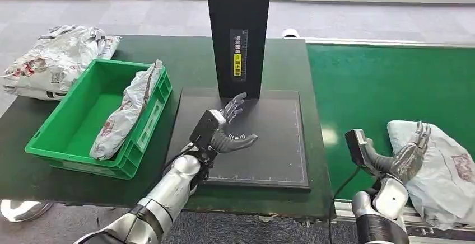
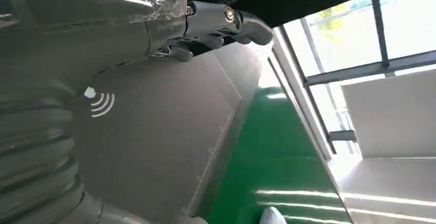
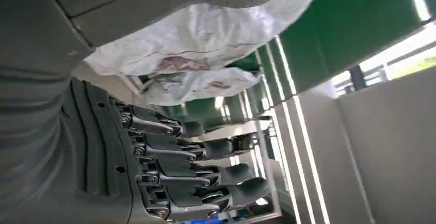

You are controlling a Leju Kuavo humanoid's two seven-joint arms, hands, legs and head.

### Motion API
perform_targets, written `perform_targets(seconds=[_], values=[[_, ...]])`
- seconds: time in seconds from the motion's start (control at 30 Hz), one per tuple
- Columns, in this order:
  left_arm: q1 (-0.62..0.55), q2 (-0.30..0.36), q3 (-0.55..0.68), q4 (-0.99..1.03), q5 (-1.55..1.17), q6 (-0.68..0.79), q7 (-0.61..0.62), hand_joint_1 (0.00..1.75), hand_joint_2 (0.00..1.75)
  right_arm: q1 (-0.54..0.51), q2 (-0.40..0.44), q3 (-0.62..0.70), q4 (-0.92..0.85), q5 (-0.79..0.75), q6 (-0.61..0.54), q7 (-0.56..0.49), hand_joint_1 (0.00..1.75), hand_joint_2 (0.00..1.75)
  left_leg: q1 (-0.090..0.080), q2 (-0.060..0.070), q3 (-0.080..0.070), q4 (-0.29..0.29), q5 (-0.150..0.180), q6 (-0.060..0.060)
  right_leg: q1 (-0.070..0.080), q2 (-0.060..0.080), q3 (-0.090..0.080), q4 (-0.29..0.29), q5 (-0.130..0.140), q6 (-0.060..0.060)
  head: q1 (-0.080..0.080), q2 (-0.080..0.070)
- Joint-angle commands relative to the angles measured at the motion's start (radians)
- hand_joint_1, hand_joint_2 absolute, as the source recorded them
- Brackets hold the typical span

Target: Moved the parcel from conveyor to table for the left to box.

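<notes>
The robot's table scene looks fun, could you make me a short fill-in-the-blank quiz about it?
1. The green crate holds ____ parcel.
2. The right hand rests on a parcel lying on the ____ conveyor belt.
3. The left hand hovers, holding nothing, over the ____ scanning pad.

Missing words: one; green; black

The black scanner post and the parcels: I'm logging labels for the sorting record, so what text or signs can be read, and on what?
Black post: a vertical white and yellow label of characters, too small to read.
Dark mat: a white wireless-wave sign, no words.
Green crate: a pale sticker, blurred.
Parcels: printing and a code square, unreadable.
</notes>
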Motion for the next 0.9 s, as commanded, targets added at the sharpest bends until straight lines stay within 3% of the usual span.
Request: perform_targets(seconds=[0.03, 0.17, 0.53, 0.87, 0.9], values=[[-0.057, 0.034, -0.012, 0.133, 0.004, 0.054, 0.016, 0.00, 1.75, -0.071, -0.167, -0.171, 0.461, 0.052, 0.114, 0.128, 0.00, 1.75, 0.001, -0.001, 0.005, -0.002, -0.001, 0.001, 0.002, -0.002, 0.007, -0.004, 0.000, 0.000, 0.000, 0.000], [-0.052, 0.039, 0.000, 0.139, 0.017, 0.051, 0.014, 0.00, 1.75, -0.085, -0.191, -0.129, 0.528, 0.052, 0.248, 0.213, 0.00, 1.75, 0.001, 0.000, 0.005, -0.002, -0.001, 0.001, 0.001, -0.001, 0.007, -0.004, 0.000, 0.000, 0.000, 0.000], [-0.032, 0.049, 0.005, 0.122, 0.017, 0.080, 0.010, 0.00, 1.75, -0.064, -0.205, -0.098, 0.513, 0.052, 0.250, 0.235, 0.00, 1.75, 0.000, 0.000, 0.002, -0.001, -0.001, 0.000, 0.000, 0.000, 0.003, -0.001, -0.001, 0.000, 0.000, 0.000], [-0.027, 0.061, 0.023, 0.115, 0.038, 0.070, 0.003, 0.00, 1.75, -0.095, -0.238, -0.032, 0.549, 0.052, 0.383, 0.305, 0.00, 1.75, 0.000, 0.001, 0.003, -0.001, -0.001, 0.001, 0.000, -0.001, 0.006, -0.002, -0.001, 0.001, 0.000, 0.000], [-0.029, 0.061, 0.023, 0.115, 0.039, 0.068, 0.005, 0.00, 1.75, -0.101, -0.237, -0.039, 0.558, 0.047, 0.406, 0.305, 1.75, 1.75, 0.000, 0.001, 0.004, -0.001, -0.001, 0.001, 0.000, -0.001, 0.007, -0.003, -0.001, 0.001, 0.000, 0.000]])
